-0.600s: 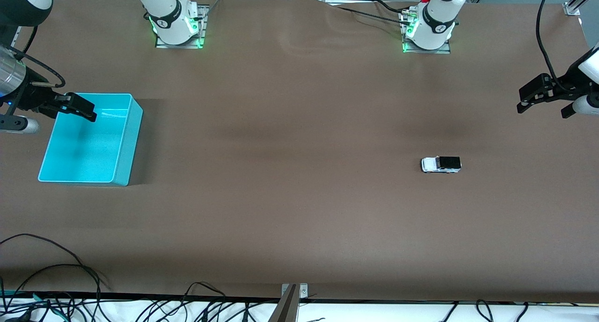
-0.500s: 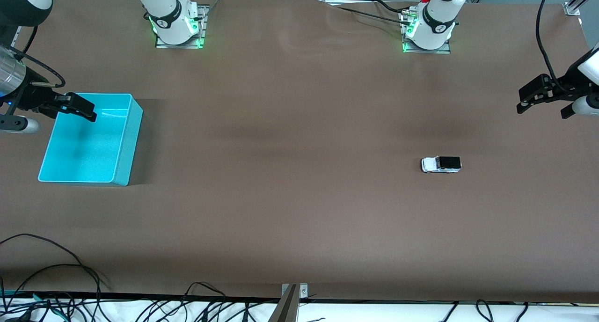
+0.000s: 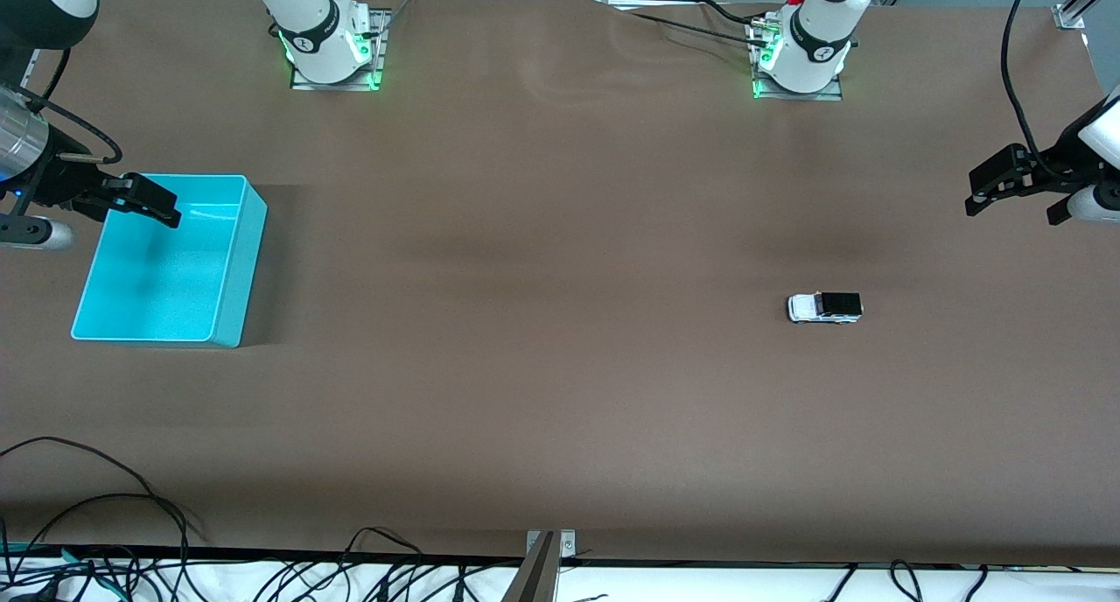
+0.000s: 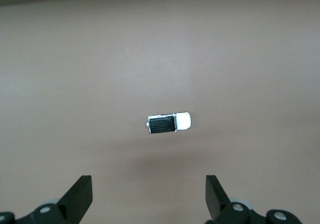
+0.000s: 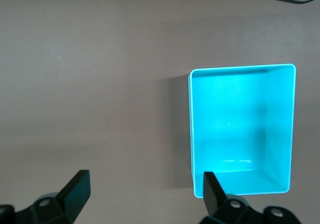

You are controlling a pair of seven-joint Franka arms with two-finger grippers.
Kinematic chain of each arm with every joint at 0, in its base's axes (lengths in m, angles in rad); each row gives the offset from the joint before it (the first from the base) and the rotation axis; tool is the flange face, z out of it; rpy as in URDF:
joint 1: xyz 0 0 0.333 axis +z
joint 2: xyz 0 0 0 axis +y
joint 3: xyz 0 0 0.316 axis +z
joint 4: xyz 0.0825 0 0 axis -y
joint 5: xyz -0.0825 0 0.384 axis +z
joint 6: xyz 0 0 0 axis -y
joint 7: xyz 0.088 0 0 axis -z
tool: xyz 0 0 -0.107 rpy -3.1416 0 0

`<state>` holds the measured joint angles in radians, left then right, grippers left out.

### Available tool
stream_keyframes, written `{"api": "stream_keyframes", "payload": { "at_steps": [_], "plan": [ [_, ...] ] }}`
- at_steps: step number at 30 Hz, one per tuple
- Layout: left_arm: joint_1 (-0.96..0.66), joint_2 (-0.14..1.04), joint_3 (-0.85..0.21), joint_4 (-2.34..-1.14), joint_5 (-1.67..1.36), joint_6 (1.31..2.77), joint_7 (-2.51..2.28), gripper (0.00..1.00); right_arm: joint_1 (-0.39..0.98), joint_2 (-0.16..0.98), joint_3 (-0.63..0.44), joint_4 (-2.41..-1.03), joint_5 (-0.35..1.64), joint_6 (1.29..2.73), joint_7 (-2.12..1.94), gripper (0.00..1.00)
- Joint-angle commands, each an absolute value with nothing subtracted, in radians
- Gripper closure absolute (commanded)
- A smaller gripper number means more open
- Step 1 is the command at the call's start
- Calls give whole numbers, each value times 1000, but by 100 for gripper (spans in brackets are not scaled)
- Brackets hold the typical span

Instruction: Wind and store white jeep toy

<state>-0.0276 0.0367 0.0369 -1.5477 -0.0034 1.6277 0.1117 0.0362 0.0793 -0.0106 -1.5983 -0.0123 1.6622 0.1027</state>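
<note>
Your brown table [image 3: 560,366], turquoise bin [image 3: 232,304] at the right arm's end, right gripper [image 3: 144,201] over it with fingers spread, left gripper [image 3: 993,189] aloft, released, white jeep toy [image 3: 824,307] on the table toward the left arm's end, untouched.
</note>
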Motion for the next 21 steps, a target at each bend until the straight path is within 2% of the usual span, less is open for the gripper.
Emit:
{"api": "stream_keyframes", "payload": {
  "at_steps": [1,21],
  "plan": [
    [-25,51,37,-1517,8,1617,135,0,32,67,-8,-1611,-6,1672,97,0],
    [-20,51,35,-1529,2,1617,138,0,31,67,-9,-1611,-5,1674,100,0]
  ]
}}
